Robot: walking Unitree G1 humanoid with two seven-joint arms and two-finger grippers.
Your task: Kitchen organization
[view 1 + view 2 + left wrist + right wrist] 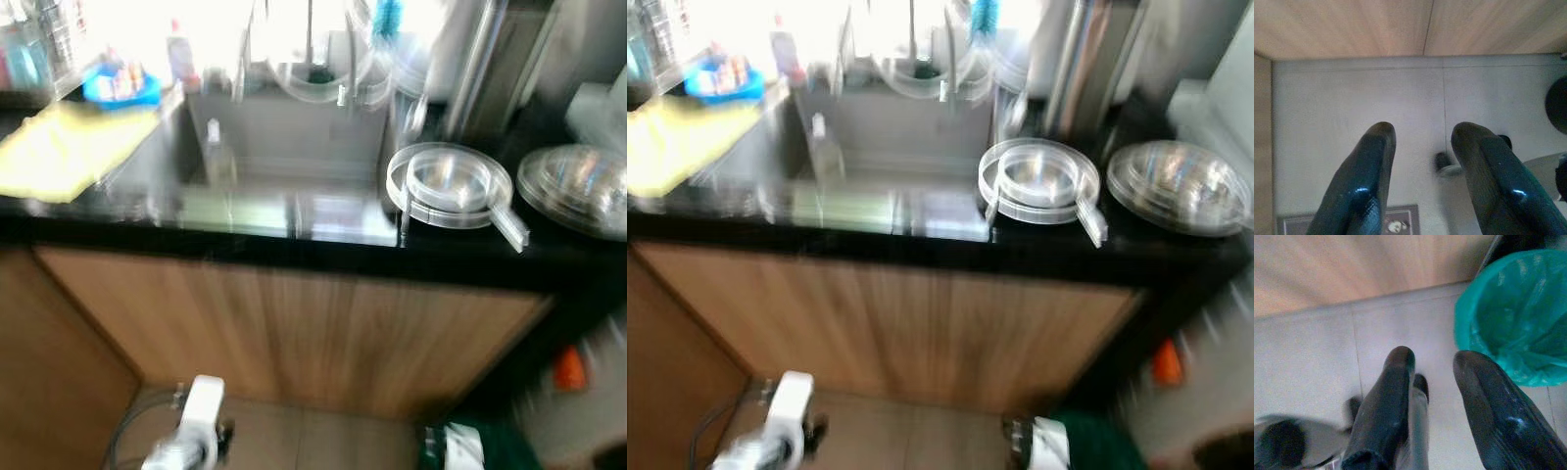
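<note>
The head views are blurred. A black counter [294, 245] holds a steel sink [284, 162] with a small bottle [217, 152] standing in it. To the sink's right rests a steel plate with a bowl and a utensil on it, and beyond it a round steel dish [578, 186]. A yellow cloth [69, 147] lies at the counter's left, by a blue tub [122, 88]. Both arms hang low before the wooden cabinet front [294, 333]. My left gripper [1422, 134] is open over the grey floor. My right gripper [1435, 360] is open too, with nothing between its fingers.
A teal-lined bin [1518, 316] stands on the tiled floor [1352, 107] close to my right gripper. An orange object [569, 369] sits low at the right. Bottles and a blue brush [387, 18] crowd the bright sill behind the sink.
</note>
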